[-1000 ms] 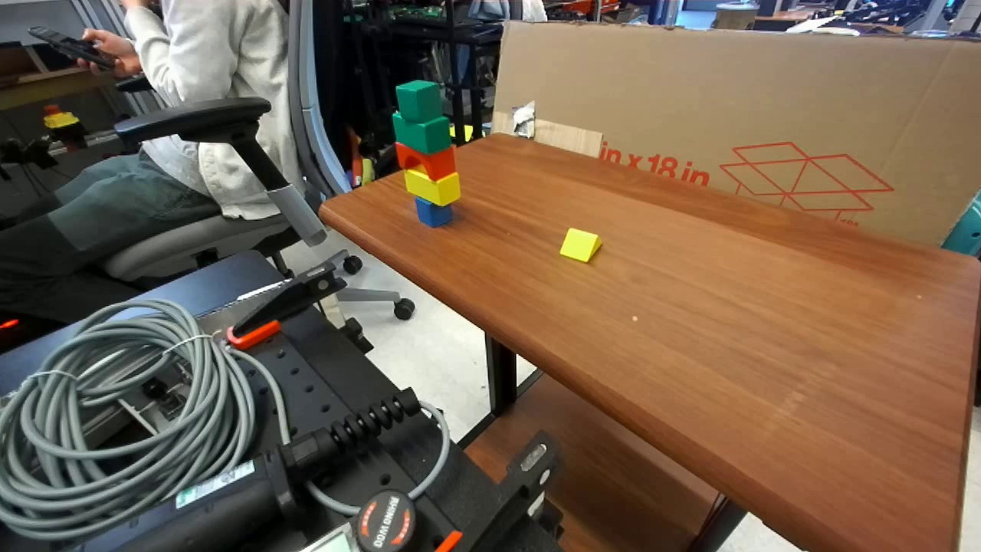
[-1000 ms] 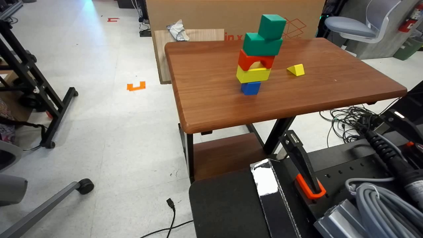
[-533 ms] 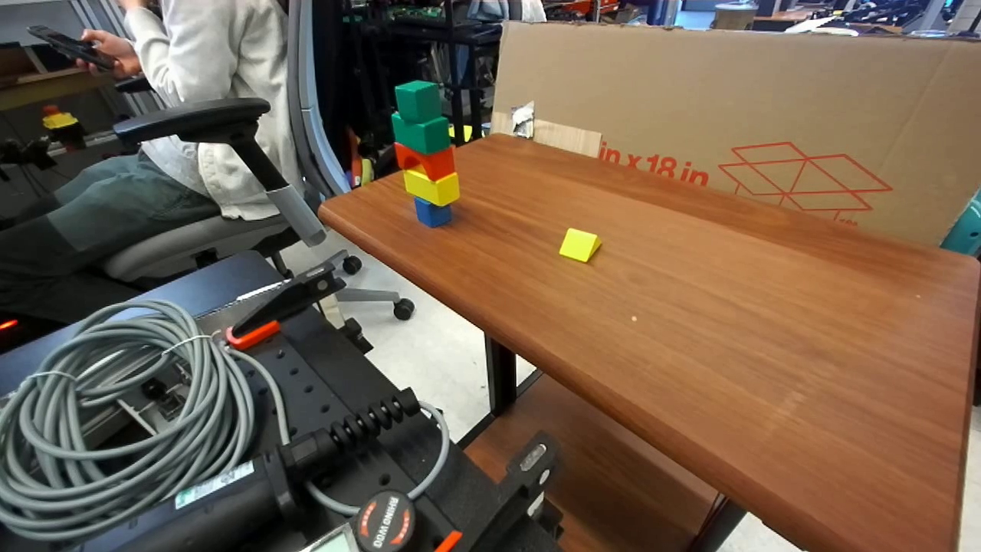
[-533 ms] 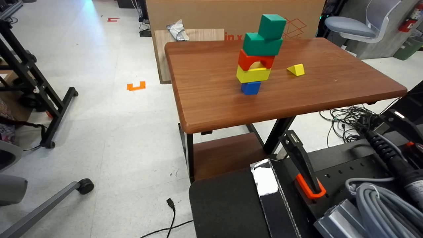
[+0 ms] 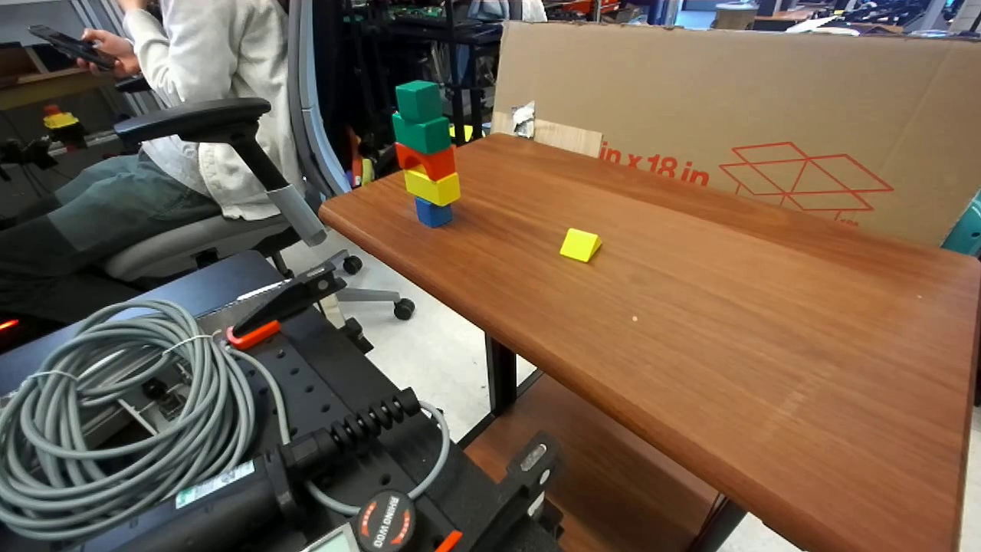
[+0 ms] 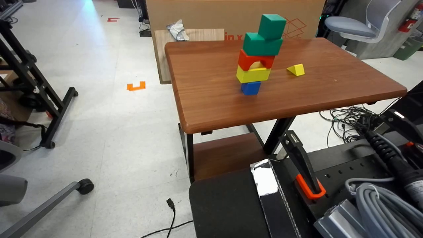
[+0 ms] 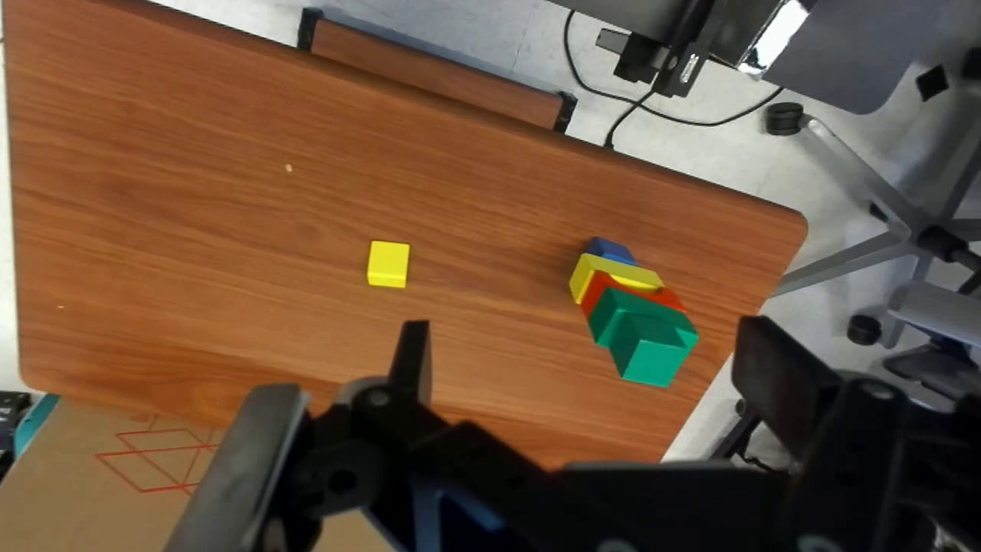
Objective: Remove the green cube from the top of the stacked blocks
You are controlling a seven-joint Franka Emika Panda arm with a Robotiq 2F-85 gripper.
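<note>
Toward one corner of the desk (image 6: pixel 211 99), the green cube (image 6: pixel 271 27) tops the stacked blocks (image 6: pixel 259 49); in the wrist view the gripper (image 7: pixel 584 328) stands wide, its height hard to judge.

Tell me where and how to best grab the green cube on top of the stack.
Grip two opposite upright faces of the green cube, probably straight down from above: its sides are flat and nothing covers its top. A high grip should avoid nudging the wider green block beneath.

A brown table (image 6: pixel 208 102) stands on a pale floor (image 6: pixel 129 148).
</note>
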